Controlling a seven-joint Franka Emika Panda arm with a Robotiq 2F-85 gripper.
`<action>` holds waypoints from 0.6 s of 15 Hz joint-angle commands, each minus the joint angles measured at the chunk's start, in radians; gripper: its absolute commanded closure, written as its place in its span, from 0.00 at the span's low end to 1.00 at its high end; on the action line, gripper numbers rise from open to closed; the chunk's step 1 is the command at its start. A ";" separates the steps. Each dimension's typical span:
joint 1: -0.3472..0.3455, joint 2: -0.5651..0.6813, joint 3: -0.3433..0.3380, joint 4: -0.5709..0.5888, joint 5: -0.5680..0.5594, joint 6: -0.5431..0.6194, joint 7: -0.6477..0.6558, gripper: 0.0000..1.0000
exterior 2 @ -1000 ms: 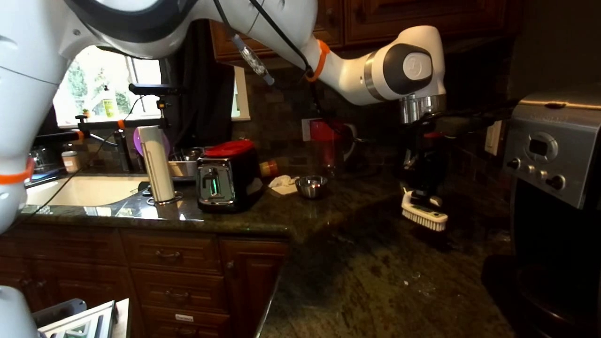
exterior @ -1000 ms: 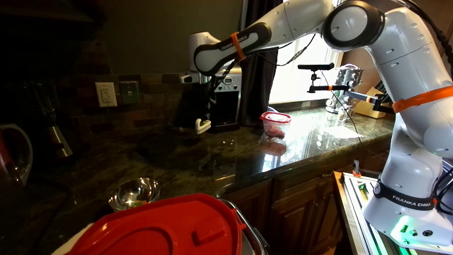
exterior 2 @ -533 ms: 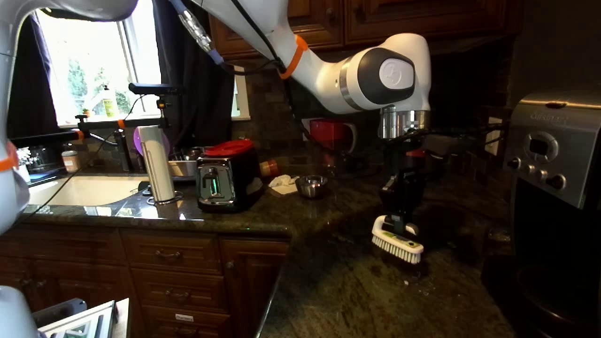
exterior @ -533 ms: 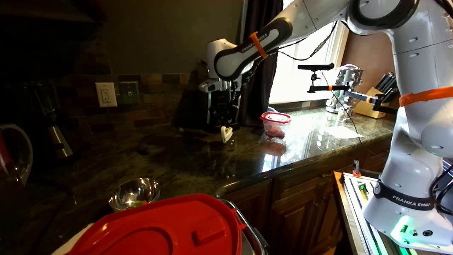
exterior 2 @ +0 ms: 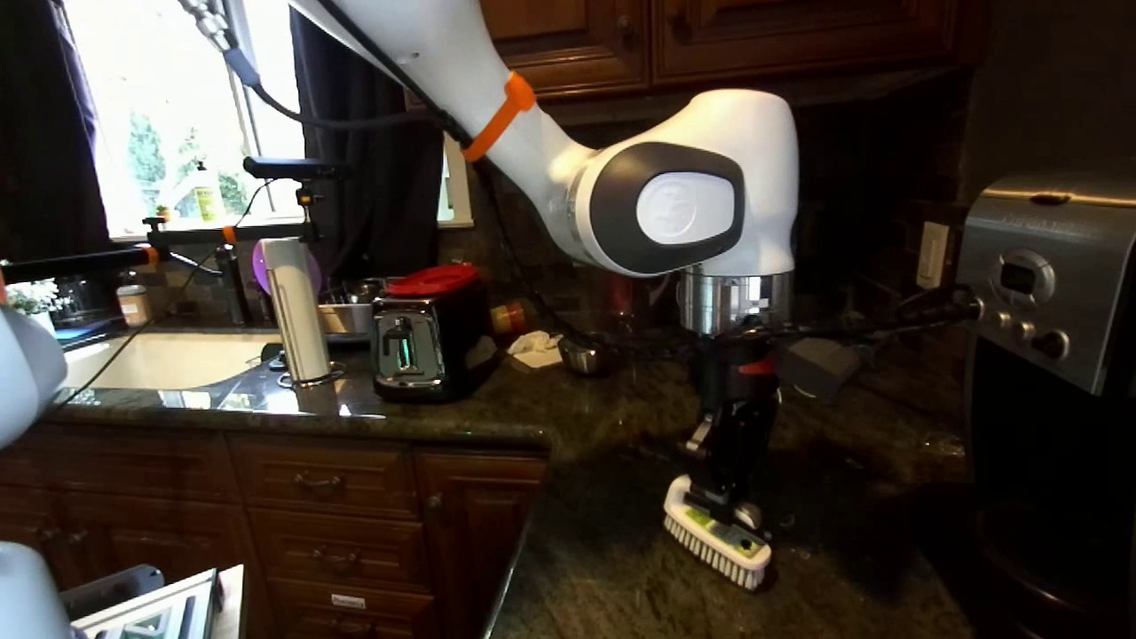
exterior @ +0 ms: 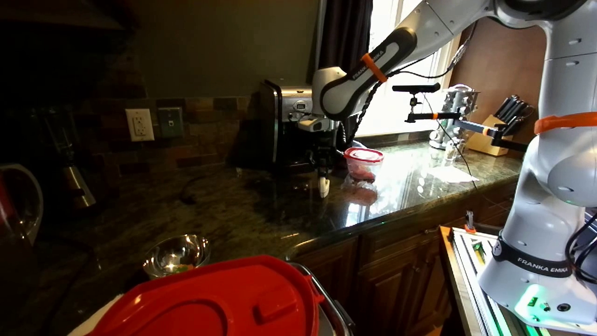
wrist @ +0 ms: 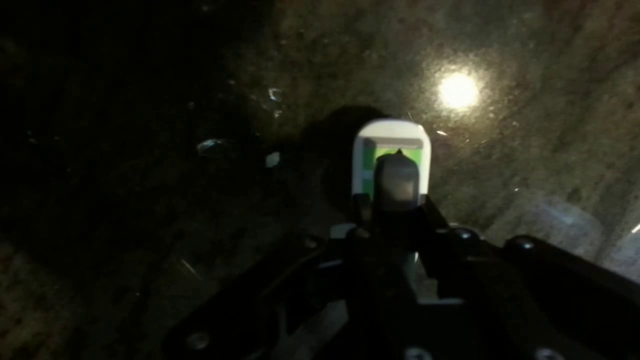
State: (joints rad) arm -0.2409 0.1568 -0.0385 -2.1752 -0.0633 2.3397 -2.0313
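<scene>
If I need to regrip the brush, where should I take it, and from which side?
I'd come from above and pinch the brush near mid-length, across its narrow width. It is long and slim, and its bristles face down toward the counter, leaving the upper side to grip. The end effector holds it from above now, though the exact contact is hidden.

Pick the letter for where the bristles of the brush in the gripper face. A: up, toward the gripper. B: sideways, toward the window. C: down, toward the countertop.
C: in an exterior view, the white bristles sit on the underside of the brush, facing the countertop, while the gripper holds it from above.
</scene>
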 commanded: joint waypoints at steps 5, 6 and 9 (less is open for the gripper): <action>0.048 0.014 -0.062 0.071 -0.210 -0.011 0.033 0.94; 0.054 0.023 -0.066 0.090 -0.259 -0.030 0.039 0.94; 0.067 0.069 -0.059 0.148 -0.322 -0.086 0.003 0.94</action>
State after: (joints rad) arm -0.2046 0.1672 -0.0866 -2.0992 -0.3192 2.3129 -2.0135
